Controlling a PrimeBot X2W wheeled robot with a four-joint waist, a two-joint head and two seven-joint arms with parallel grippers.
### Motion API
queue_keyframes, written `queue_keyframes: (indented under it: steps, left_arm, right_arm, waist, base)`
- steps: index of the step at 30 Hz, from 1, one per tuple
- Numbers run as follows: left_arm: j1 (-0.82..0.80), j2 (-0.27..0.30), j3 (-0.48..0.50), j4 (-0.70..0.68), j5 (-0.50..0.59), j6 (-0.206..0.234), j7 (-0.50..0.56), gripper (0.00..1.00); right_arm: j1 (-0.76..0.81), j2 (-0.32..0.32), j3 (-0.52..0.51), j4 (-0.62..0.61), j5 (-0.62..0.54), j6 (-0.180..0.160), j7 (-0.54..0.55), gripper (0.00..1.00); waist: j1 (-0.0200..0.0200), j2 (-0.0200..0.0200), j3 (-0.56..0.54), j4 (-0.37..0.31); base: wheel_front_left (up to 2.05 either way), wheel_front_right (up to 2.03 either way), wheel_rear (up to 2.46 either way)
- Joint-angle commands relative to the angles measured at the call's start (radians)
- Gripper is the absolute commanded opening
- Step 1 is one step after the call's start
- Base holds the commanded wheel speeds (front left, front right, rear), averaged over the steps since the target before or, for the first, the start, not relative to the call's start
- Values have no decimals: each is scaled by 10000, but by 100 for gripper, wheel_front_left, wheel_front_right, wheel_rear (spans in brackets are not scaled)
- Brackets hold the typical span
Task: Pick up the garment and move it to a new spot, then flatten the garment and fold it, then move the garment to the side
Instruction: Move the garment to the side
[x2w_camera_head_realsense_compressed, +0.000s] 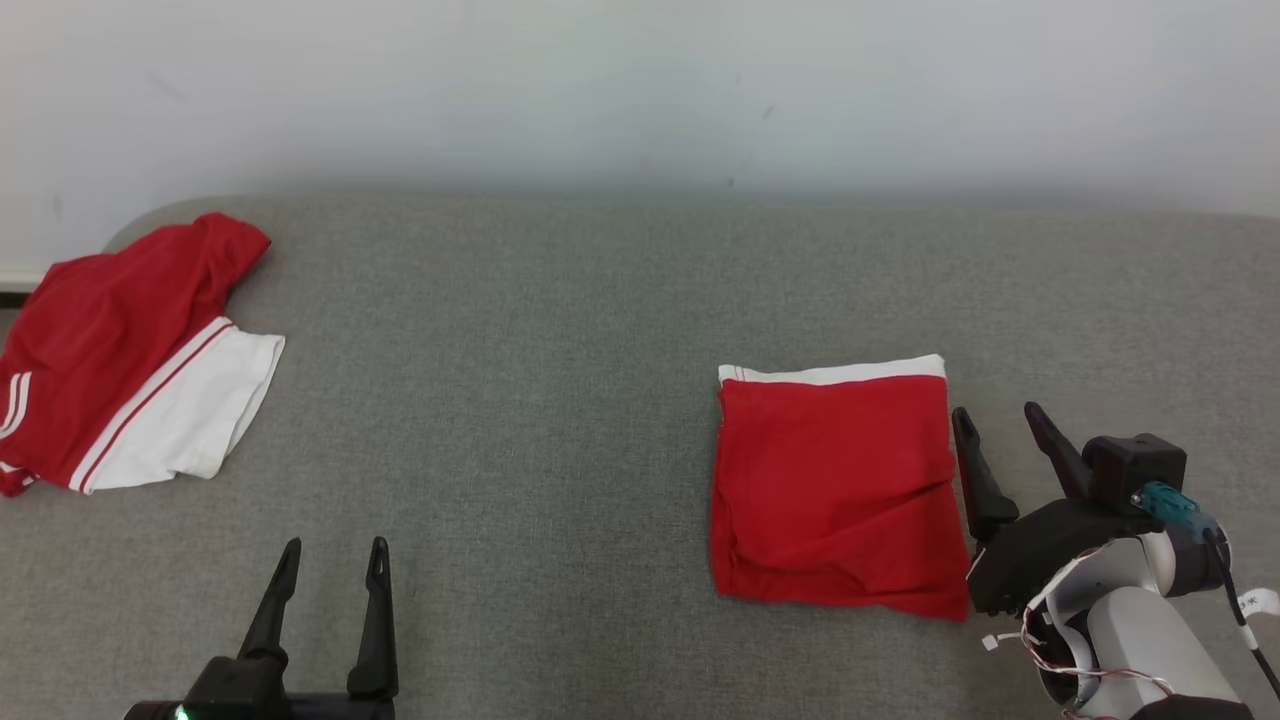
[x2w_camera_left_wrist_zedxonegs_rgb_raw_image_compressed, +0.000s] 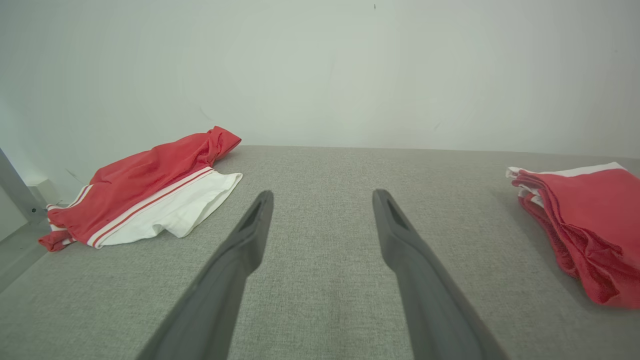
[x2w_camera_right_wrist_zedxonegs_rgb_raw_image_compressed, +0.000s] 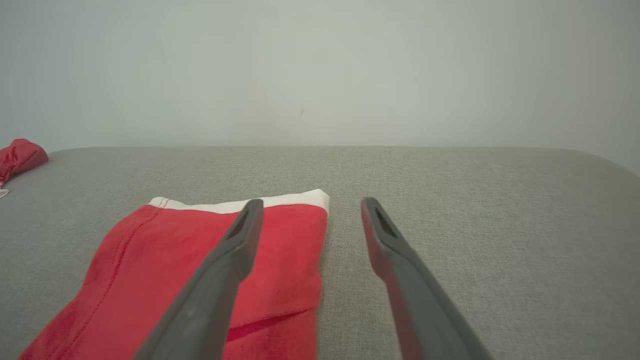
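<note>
A folded red garment with a white band along its far edge lies flat on the grey padded surface, right of centre. My right gripper stands open just beside the garment's right edge, holding nothing. In the right wrist view the right gripper has one finger above the garment and the other over bare fabric. My left gripper is open and empty near the front edge, well left of the garment. In the left wrist view the left gripper points at the wall, with the garment at far right.
A second red-and-white garment lies loosely spread at the surface's far left corner, its tip also in the right wrist view. A pale wall runs along the back. Bare grey surface stretches between the two garments.
</note>
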Motion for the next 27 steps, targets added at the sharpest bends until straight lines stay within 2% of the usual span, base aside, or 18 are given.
queue_keyframes:
  steps: [1, 18, 20, 21, 23, 24, 27]
  left_arm:
    - [-132, -10, -12, 27, -28, -4, -31, 100]
    - [-692, -32, -37, 191, -75, -61, -31, 100]
    - [-733, -33, -49, 206, -92, -68, -31, 100]
    - [-747, -34, -40, 215, -101, -72, -31, 100]
    - [-736, -34, 8, 221, -117, -71, -31, 100]
    - [-729, -34, 37, 222, -125, -76, -31, 100]
    - [-671, -36, 108, 195, -120, -85, -31, 100]
  right_arm:
    - [-93, -23, 23, 144, 96, -19, 33, 100]
    - [-1349, 77, 858, 3490, 596, -19, 1298, 100]
    - [-1438, 131, 997, 3637, 700, -19, 1177, 100]
    - [-1487, 149, 1045, 3671, 764, -19, 1071, 80]
    - [-1583, 142, 1191, 3766, 859, -19, 944, 18]
    - [-1652, 89, 1230, 3778, 903, -19, 843, 0]
    - [-1873, -107, 1362, 3860, 994, -20, 633, 0]
  waist:
    - [-1, -1, 258, 164]
    - [-1, -1, 855, 366]
    - [-1, -1, 870, 376]
    - [-1, -1, 872, 374]
    - [-1, -1, 868, 348]
    - [-1, -1, 869, 329]
    - [-1, -1, 877, 244]
  base:
    - [0, 0, 0]
    - [0, 0, 0]
    - [0, 0, 0]
    - [0, 0, 0]
    - [0, 0, 0]
    - [0, 0, 0]
    - [0, 0, 0]
